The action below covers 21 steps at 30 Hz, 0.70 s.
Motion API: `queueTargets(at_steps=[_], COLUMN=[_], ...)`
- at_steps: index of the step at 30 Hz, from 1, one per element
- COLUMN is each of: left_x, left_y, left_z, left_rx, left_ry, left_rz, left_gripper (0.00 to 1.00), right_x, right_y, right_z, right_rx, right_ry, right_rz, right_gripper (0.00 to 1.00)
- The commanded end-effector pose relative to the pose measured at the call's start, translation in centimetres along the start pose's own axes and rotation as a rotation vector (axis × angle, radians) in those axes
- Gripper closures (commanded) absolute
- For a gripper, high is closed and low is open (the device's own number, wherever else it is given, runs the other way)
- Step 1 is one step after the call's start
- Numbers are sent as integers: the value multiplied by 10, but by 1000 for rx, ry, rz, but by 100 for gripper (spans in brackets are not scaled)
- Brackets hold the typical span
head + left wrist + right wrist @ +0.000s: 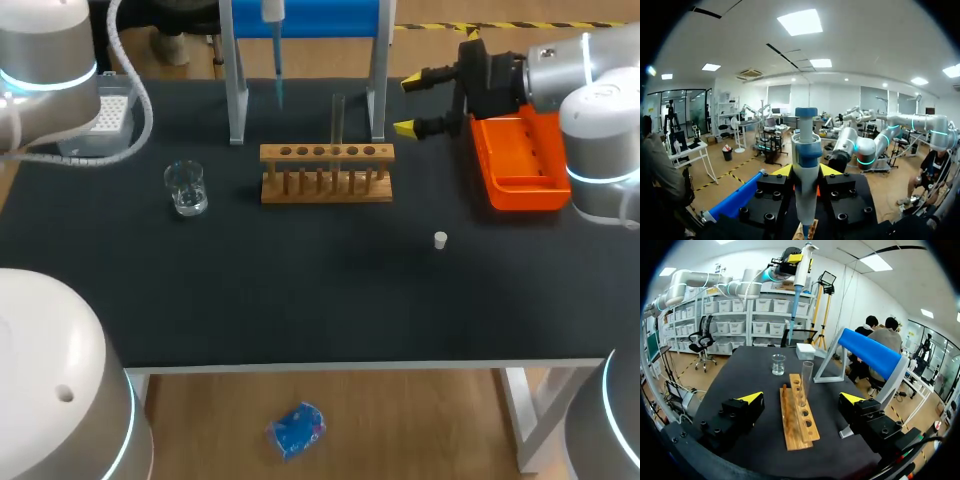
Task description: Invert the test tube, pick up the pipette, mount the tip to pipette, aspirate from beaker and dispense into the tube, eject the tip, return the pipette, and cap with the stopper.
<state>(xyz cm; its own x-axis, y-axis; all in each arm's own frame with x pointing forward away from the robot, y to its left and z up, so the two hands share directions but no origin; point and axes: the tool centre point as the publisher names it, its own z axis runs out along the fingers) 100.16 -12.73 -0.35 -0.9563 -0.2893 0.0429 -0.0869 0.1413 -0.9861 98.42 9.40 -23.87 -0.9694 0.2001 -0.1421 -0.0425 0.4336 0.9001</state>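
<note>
Pipette was clamped in my left claw, tip seemingly mounted. Right claw stood apart, empty, beside the rack holding the upright tube. Outstanding: aspirate from beaker, dispense, eject, return, fit stopper

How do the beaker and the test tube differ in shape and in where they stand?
The beaker is short and wide; the test tube is tall and narrow. The beaker stands on the table; the test tube stands upright in the wooden rack. Both are clear.
</note>
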Motion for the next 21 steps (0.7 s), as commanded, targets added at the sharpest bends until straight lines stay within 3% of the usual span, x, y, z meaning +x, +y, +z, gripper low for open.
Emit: queueTargets(at_steps=[1, 16, 21], left_x=[-10, -10, -11], left_y=[-13, -13, -27], left_z=[15, 15, 25], left_rx=[-9, -9, -22], left_ry=[9, 9, 9], left_rz=[36, 36, 60], left_gripper=[100, 100, 100], right_x=[0, 0, 0], right_y=[0, 0, 0], right_z=[0, 0, 0], right_rx=[0, 0, 0], right_ry=[0, 0, 0], right_rz=[0, 0, 0], right_gripper=[0, 0, 0])
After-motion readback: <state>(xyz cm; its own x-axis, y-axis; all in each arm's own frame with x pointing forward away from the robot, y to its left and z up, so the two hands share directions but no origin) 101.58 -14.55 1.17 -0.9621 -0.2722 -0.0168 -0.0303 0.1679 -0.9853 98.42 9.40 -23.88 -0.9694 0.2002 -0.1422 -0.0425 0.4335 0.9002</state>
